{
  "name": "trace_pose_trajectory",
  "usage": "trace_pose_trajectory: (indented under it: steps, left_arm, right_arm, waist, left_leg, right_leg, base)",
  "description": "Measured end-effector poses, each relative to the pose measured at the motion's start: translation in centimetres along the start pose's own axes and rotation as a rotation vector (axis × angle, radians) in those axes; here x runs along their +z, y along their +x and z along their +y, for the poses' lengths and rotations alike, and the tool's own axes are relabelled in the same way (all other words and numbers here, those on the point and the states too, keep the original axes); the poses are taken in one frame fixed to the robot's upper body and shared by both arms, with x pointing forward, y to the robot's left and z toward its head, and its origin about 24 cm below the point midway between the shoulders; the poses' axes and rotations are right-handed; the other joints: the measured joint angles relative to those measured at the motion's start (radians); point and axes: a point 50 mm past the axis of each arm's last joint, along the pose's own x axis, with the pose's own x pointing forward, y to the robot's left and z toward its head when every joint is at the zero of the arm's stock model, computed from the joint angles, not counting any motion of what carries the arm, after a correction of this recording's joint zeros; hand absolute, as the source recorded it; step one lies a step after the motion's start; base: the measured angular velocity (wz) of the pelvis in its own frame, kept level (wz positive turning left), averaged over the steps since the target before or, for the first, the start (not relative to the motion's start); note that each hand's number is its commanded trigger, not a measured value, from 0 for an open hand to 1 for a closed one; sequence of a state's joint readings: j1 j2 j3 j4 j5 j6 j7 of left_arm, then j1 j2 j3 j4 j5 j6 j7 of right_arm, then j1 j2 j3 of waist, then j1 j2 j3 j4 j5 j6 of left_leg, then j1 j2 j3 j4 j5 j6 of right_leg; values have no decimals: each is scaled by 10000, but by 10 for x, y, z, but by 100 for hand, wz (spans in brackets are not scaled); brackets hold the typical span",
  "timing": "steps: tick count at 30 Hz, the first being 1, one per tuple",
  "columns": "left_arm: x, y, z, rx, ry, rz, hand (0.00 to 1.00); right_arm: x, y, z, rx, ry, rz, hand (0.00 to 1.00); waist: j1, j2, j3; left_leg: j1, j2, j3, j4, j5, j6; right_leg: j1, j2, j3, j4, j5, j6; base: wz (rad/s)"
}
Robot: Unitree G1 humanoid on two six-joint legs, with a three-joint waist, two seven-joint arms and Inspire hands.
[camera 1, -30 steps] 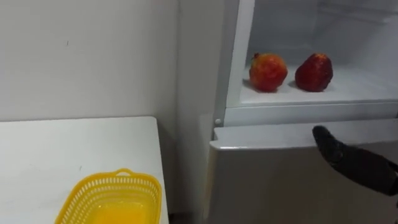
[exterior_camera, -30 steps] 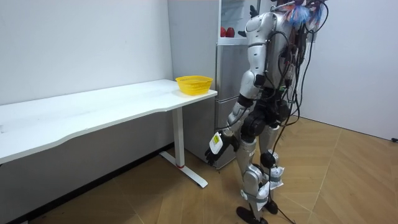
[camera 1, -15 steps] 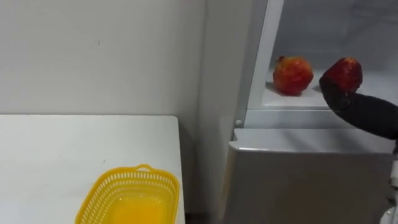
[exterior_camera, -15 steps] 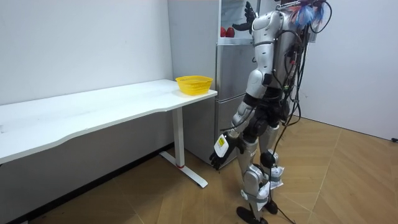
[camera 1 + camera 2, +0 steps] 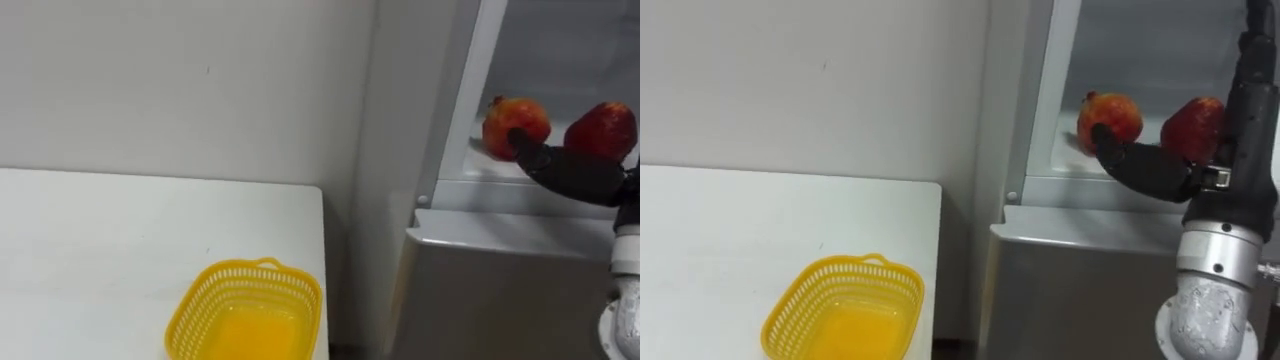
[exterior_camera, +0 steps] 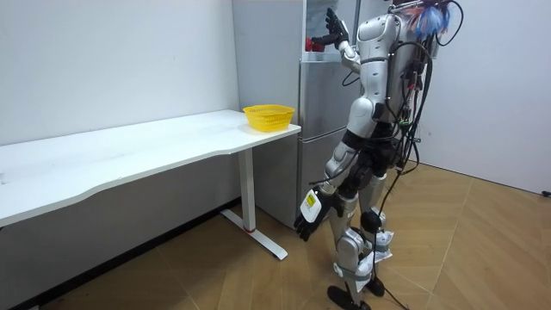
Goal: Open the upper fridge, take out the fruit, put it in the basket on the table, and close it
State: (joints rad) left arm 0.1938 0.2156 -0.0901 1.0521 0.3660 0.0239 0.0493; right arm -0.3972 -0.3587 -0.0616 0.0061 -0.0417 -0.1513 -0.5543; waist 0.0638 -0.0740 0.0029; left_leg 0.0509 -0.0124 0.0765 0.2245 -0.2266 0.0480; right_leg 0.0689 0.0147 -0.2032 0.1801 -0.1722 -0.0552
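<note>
1. Left eye view: a round red-orange fruit [image 5: 520, 110] and a darker red fruit [image 5: 603, 130], slightly taller, are seen side by side on the white shelf [image 5: 470, 172] of the open upper fridge compartment, far right. The black right hand [image 5: 570, 172] is held in front of them at shelf height. Its fingers [image 5: 520, 142] are extended and loose, closed on nothing. One tip overlaps the lower edge of the red-orange fruit; contact cannot be told. A yellow plastic mesh basket [image 5: 200, 300] is set on the white table [image 5: 100, 240], near left.
2. Room view: the robot is stood close to the grey fridge [image 6: 314, 129], right arm raised to the upper compartment with the hand spread. The left hand [image 6: 306, 226] is hung low by the thigh, well apart from the fridge.
3. Right eye view: the red-orange fruit is placed just beyond and left of the fingertips. The darker red fruit is placed to the right, partly behind the wrist.
4. Judgement: the right hand is far nearer, and the red-orange fruit is the likelier pick. No marked long axis is seen on it, so a straight reach further in and slightly left is called for, fingers kept wide until the fruit is enclosed. Rolling on the smooth shelf is to be expected if it is nudged.
</note>
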Motion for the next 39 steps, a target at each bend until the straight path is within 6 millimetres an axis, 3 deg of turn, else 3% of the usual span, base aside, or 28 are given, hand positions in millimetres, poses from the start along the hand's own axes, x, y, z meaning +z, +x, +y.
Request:
trace_pose_trajectory:
  steps: [11,26,31,36,39]
  left_arm:
    - [0,0,0,-309,156,59,0]
    - [0,0,11,137,97,41,0]
    - [-2,0,13,154,103,105,0]
    - [-6,-1,13,-27,64,211,0]
    - [-9,-1,14,-219,82,298,0]
  right_arm:
    - [7,18,-3,468,-438,-532,0]
    - [-16,26,3,1649,-1052,386,0]
    - [-29,29,3,1887,-1374,994,0]
    - [-37,35,1,2142,-1405,1479,0]
    - [-37,40,2,2576,-1505,1542,0]
  waist:
    - [179,-65,59]
    - [220,-162,36]
    - [247,-330,-1]
    - [238,-536,75]
    - [233,-618,57]
  left_leg:
    - [22,4,-3,-15,3,5]
    - [-10,-2,-77,13,20,20]
    - [-14,-2,-118,9,24,16]
    - [1,-14,-218,-10,22,16]
    - [-63,-14,-258,65,18,15]
  right_leg:
    - [1,-17,-20,79,-1,1]
    - [21,-36,-202,62,0,2]
    - [34,-40,-269,58,0,2]
    - [138,-61,-403,61,-1,3]
    - [135,-64,-451,57,0,3]
  base:
    - [0]
    - [2]
    - [2]
    - [7]
    - [4]
